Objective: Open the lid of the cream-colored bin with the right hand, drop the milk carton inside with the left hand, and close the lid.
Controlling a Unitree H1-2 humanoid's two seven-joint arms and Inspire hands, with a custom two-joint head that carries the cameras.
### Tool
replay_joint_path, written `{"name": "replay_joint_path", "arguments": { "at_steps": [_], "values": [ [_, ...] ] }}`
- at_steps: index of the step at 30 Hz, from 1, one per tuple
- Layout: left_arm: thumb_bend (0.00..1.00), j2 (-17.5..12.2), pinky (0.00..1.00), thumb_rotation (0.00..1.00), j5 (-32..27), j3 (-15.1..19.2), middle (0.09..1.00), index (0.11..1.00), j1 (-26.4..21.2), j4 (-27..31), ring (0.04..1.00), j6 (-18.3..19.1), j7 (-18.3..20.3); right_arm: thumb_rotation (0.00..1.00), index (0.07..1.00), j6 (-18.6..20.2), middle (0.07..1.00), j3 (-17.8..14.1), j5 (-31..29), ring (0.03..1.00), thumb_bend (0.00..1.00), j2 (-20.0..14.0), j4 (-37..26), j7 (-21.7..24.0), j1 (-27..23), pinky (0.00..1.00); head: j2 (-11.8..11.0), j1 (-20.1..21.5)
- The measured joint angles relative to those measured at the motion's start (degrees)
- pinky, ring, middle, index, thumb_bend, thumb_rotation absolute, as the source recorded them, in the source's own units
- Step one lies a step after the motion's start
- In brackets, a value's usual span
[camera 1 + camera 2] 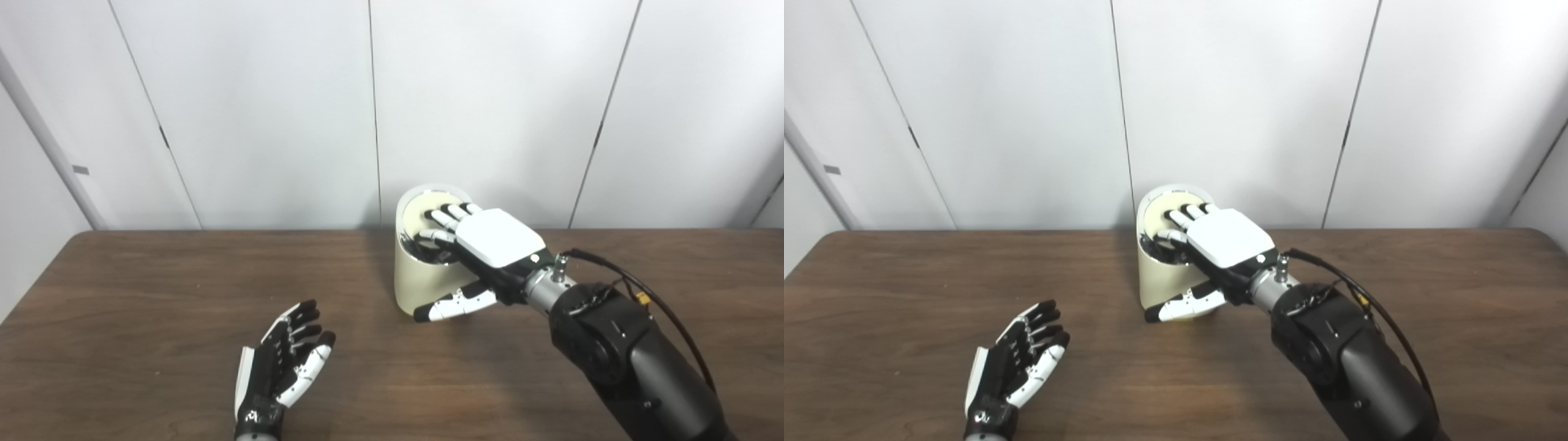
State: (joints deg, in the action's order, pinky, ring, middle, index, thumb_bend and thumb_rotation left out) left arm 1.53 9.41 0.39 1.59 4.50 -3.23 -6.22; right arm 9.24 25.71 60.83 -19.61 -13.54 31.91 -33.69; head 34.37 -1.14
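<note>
The cream-colored bin (pixel 421 283) stands at the middle back of the table. Its round lid (pixel 421 203) is tilted up toward the wall, leaving a dark gap (pixel 422 250) at the front of the rim. My right hand (pixel 490 242) lies over the bin top, its fingers (pixel 450 214) stretched flat against the lid and the thumb (pixel 456 304) spread down the bin's front. It is open and grips nothing. My left hand (pixel 285 361) rests near the table's front, palm up, open and empty. No milk carton shows in either view.
The brown wooden table (pixel 153 294) runs the full width of the view. White wall panels (pixel 275 110) stand right behind the bin. My right forearm (pixel 618 349), with a black cable looped along it, crosses the table's right half.
</note>
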Motion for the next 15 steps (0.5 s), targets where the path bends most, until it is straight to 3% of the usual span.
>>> {"name": "replay_joint_path", "arguments": {
  "at_steps": [15],
  "values": [
    [0.57,0.02,0.66,0.40,-0.55,0.03,0.802,0.832,0.04,0.07,0.757,0.02,0.09,0.99,0.874,-0.72,0.998,-1.33,0.37,1.000,0.68,-0.03,0.44,0.02,0.75,1.00,-0.26,-0.09]
  ]
}}
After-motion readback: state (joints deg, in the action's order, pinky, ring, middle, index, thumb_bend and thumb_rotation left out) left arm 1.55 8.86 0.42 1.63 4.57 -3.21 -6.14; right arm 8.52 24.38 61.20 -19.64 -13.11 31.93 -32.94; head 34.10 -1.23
